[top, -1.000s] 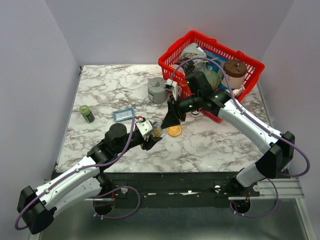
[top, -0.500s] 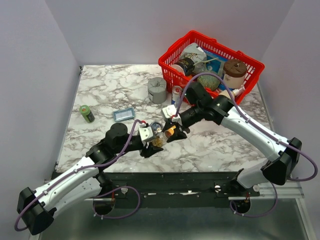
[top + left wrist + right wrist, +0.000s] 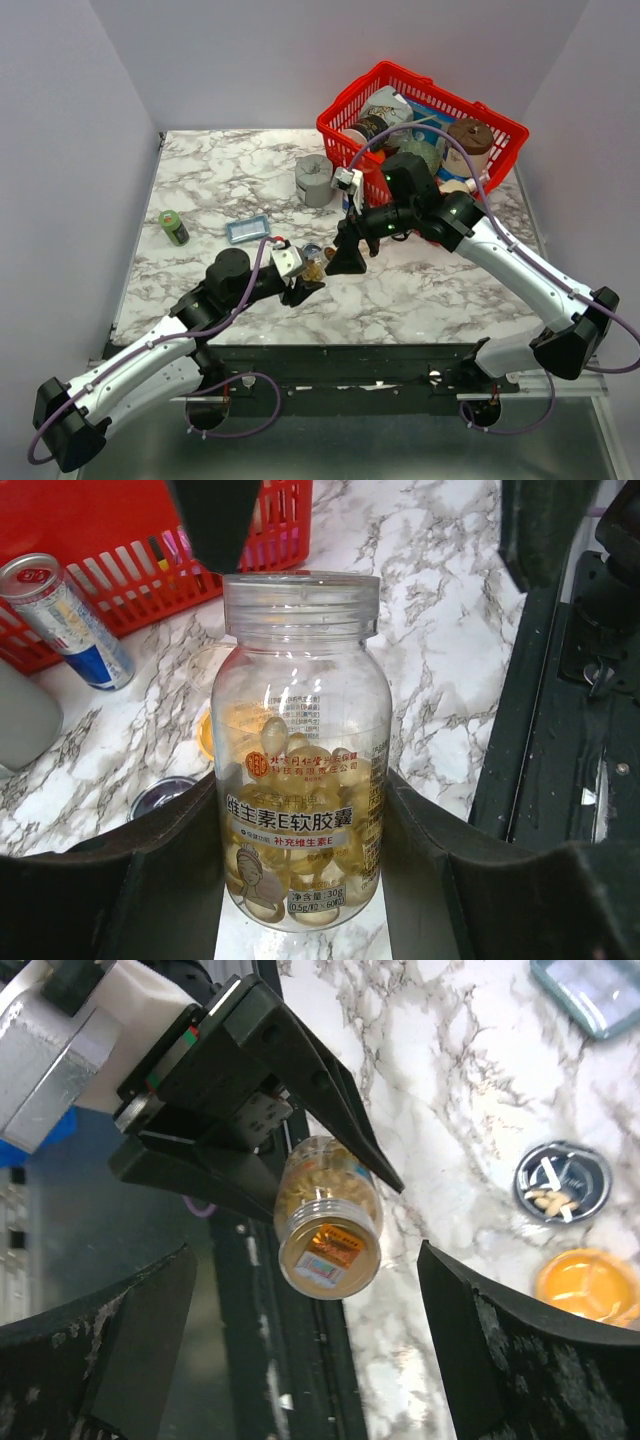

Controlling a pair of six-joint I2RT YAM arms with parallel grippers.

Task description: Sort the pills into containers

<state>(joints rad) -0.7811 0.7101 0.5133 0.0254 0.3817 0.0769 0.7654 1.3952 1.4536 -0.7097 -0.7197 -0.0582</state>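
Softgel bottle (image 3: 300, 730), nearly full, pinched in my left hand (image 3: 300, 870); right hand (image 3: 346, 265) spread above; dark dish (image 3: 588, 1200) holds few pills (image 3: 548, 1198), orange dish (image 3: 590, 1285) seemingly none.

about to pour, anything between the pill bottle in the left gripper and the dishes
The open right gripper hangs over the mouth of the clear plastic pill bottle. Only bare marble shows between it and the translucent orange round dish and the silvery round dish.
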